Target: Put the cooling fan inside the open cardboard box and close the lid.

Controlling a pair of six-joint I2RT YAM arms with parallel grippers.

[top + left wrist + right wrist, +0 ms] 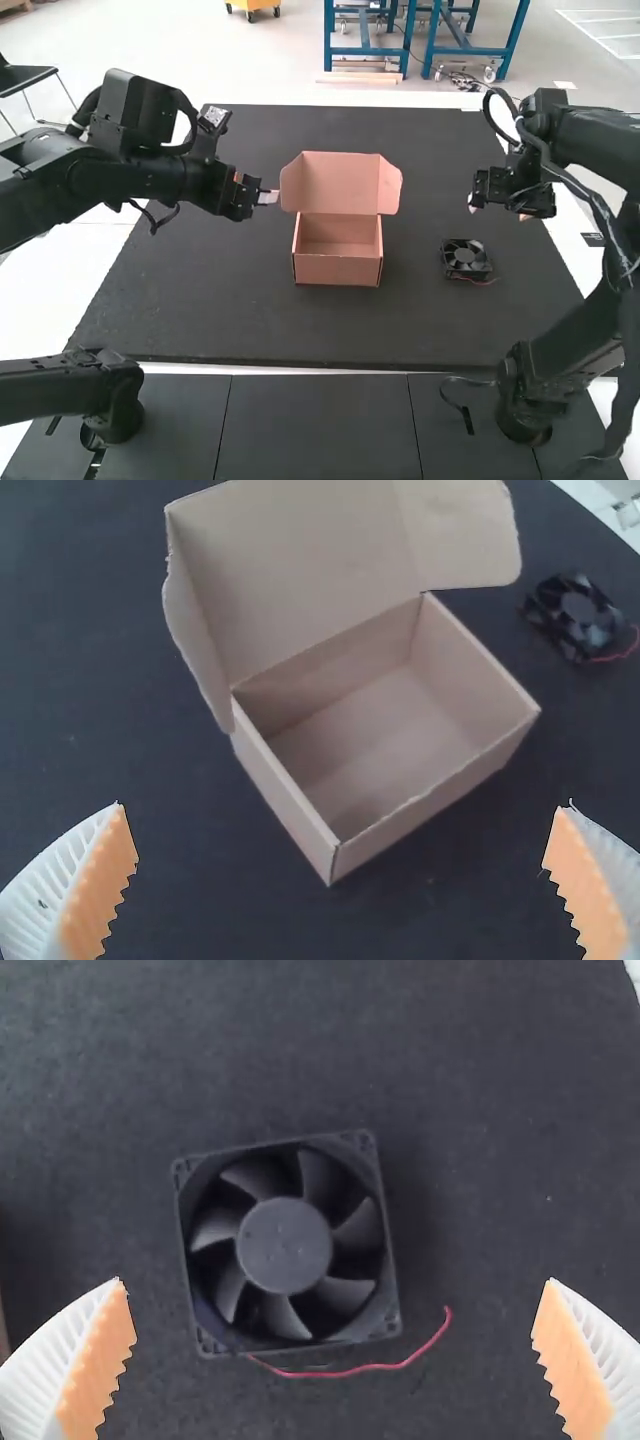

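Observation:
An open cardboard box point(337, 250) stands mid-mat, empty, its lid point(340, 183) upright at the back with side flaps out. The black square cooling fan point(467, 259) lies flat on the mat to the box's right, trailing a thin red wire point(370, 1362). My left gripper point(265, 196) hovers open by the lid's left flap, above the mat; its wrist view looks down into the box point(380, 750) and catches the fan point(575, 615) beyond. My right gripper point(490, 198) hangs open above the fan point(285, 1245), which sits between its white fingers point(85, 1360) in the wrist view.
A black mat point(200, 290) covers the table, with white tabletop point(60, 300) at its left and right sides. Open mat lies in front of the box and around the fan.

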